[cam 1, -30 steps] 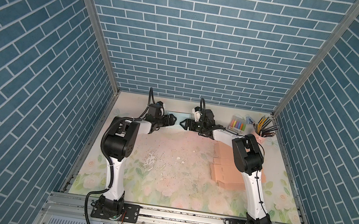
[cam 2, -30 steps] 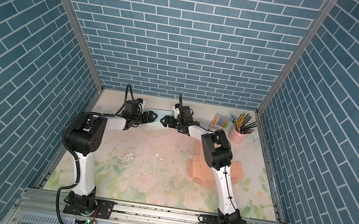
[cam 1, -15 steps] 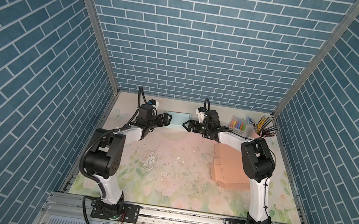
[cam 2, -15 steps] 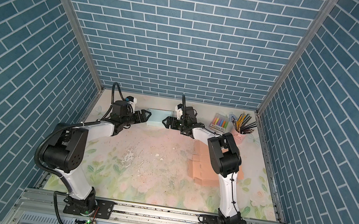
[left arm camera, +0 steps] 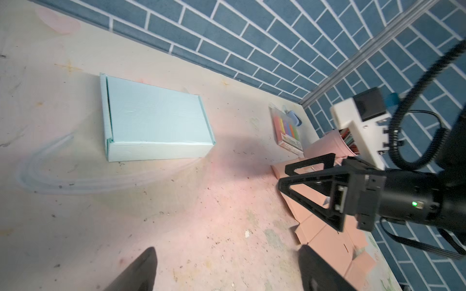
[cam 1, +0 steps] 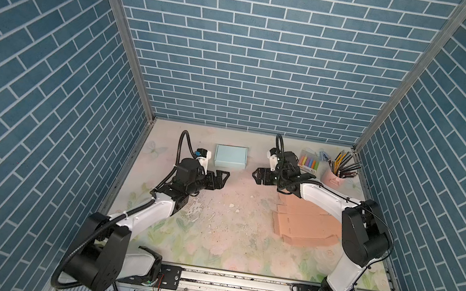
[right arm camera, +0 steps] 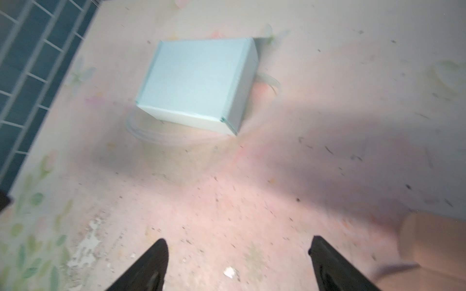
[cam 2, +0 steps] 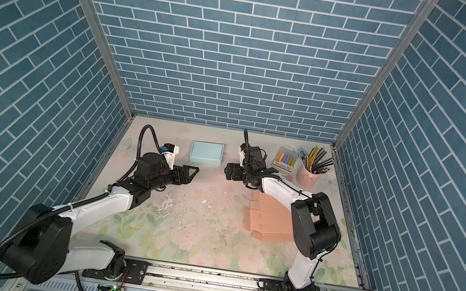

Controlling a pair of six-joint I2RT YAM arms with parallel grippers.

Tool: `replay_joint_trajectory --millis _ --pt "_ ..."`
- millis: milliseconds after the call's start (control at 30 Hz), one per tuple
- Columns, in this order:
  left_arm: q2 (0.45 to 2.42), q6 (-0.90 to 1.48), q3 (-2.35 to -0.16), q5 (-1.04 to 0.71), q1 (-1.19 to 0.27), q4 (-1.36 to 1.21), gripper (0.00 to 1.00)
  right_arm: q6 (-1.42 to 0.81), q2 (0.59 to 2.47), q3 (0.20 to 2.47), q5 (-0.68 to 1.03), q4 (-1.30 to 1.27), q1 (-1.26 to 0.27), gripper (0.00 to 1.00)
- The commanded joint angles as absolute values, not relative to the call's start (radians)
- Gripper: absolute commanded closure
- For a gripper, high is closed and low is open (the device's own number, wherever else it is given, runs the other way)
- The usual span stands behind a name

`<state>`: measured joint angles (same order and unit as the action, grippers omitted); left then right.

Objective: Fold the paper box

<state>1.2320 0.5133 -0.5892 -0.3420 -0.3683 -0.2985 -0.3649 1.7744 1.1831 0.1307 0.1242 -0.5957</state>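
A light blue paper box (cam 1: 230,156) (cam 2: 206,153) lies closed and flat near the back wall, with nothing touching it. It also shows in the left wrist view (left arm camera: 153,121) and the right wrist view (right arm camera: 199,83). My left gripper (cam 1: 225,176) (cam 2: 194,171) (left arm camera: 227,249) stands open and empty, in front of the box and to its left. My right gripper (cam 1: 256,176) (cam 2: 227,172) (right arm camera: 238,239) is open and empty too, in front of the box and to its right. The two grippers face each other across bare table.
A pile of flat pink cardboard sheets (cam 1: 304,225) (cam 2: 270,220) (left arm camera: 325,239) lies under the right arm. A pack of coloured chalks (cam 1: 309,164) and a pink pencil cup (cam 1: 335,177) stand at the back right. Brick walls close in three sides.
Both grippers have drawn back from the blue box toward the front, leaving it free at the back. The left arm's elbow has swung out and low to the left.
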Motion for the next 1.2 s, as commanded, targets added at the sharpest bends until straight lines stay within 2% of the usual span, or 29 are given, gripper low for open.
replay_joint_trajectory --millis 0,333,567,800,1167 --pt "1.154 0.518 -0.540 -0.300 -0.406 -0.251 0.12 -0.302 1.759 1.182 -0.025 0.263 -0.599 0.15" --pt "0.985 0.542 -0.410 -0.288 -0.460 -0.215 0.12 -0.249 1.941 1.353 -0.218 0.410 -0.596 0.27" --pt "0.958 0.535 -0.409 -0.285 -0.465 -0.188 0.12 -0.225 2.031 1.444 -0.311 0.466 -0.582 0.33" --pt "0.973 0.531 -0.424 -0.285 -0.464 -0.192 0.12 -0.209 2.074 1.478 -0.332 0.477 -0.560 0.37" --pt "1.007 0.531 -0.467 -0.290 -0.465 -0.194 0.12 -0.191 2.083 1.476 -0.297 0.464 -0.527 0.52"
